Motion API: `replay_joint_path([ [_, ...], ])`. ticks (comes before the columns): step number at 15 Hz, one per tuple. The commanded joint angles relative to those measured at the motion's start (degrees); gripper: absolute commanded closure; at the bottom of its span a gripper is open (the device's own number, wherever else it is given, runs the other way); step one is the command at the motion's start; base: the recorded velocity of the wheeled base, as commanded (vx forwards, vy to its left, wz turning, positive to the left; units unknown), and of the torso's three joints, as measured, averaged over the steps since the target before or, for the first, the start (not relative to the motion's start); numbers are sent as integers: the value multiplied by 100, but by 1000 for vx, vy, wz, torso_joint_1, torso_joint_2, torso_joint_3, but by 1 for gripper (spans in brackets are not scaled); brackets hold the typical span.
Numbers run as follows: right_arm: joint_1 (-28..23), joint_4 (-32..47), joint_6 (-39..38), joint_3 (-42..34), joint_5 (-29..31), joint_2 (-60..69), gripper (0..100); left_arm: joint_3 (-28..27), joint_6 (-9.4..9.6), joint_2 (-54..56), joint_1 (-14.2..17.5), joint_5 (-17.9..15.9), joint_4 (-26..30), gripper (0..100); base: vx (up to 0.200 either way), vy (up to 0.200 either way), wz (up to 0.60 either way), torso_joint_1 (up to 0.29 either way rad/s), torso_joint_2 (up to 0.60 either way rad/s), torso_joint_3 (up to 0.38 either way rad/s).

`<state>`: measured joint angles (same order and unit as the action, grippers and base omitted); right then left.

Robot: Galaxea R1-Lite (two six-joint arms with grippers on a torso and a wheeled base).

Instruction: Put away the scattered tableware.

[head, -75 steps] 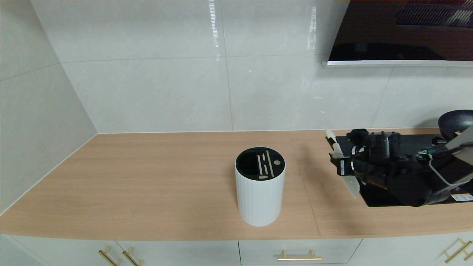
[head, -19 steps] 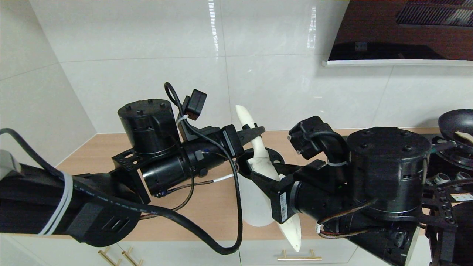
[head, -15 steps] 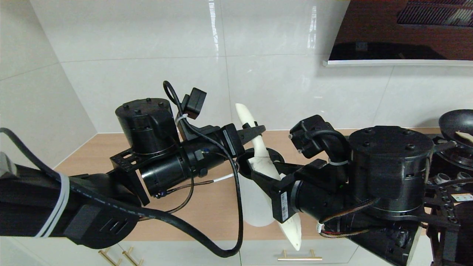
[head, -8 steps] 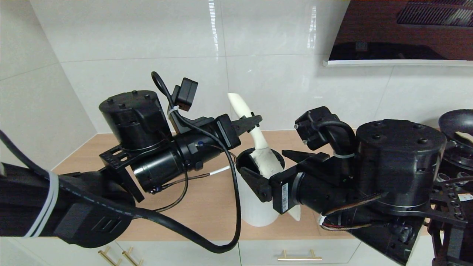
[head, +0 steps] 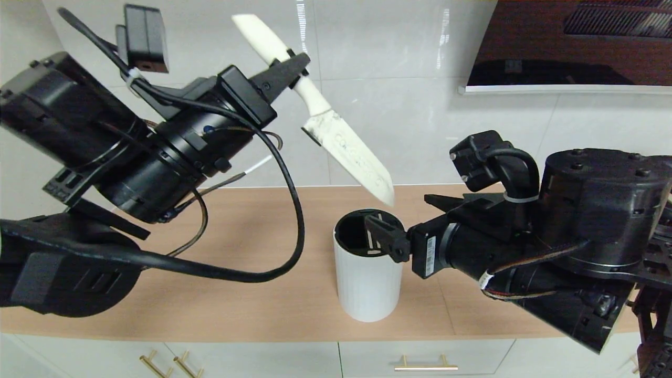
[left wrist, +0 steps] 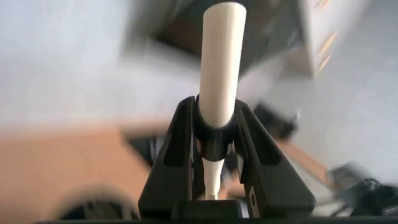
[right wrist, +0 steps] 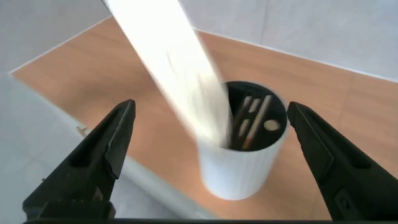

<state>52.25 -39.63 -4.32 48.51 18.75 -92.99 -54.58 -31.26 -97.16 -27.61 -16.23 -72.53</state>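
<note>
Your left gripper (head: pixel 296 71): clamped on knife (head: pixel 341 149) handle, held high.
Knife: tip angled down above holder (head: pixel 367 283).
Your right gripper (head: pixel 397 210): fingers spread wide beside holder rim.

Head high — wrists close (common knife (head: pixel 341 147))

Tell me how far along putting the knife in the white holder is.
Done: the knife is lifted, held by its handle in the left gripper. In hand: its tip hangs above the holder. Left: lowering it into a slot. The right gripper is open beside the holder.
</note>
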Motion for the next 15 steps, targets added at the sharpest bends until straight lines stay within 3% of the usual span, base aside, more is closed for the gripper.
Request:
replay_joint_path([
  [1,-22,-1,10,-34,6,27,0,-97,375,-75,37,-3,-156,100,0,0,0,0,0,0],
  [3,-136,-1,10,-52,6,0,0,9,911,-260,63,-3,-288,100,0,0,0,0,0,0],
  [7,-285,-18,177,-87,15,53,0,149,2537,-787,54,5,-411,100,0,0,0,0,0,0],
  [10,-804,-36,467,-61,6,-9,0,149,2616,-901,-95,14,-534,100,0,0,0,0,0,0],
  [11,-1199,-36,511,45,-12,-105,0,158,2625,-989,-95,5,-534,100,0,0,0,0,0,0],
  [15,-1323,-36,519,80,-12,-193,0,184,2713,-1262,-104,14,-534,100,0,0,0,0,0,0],
])
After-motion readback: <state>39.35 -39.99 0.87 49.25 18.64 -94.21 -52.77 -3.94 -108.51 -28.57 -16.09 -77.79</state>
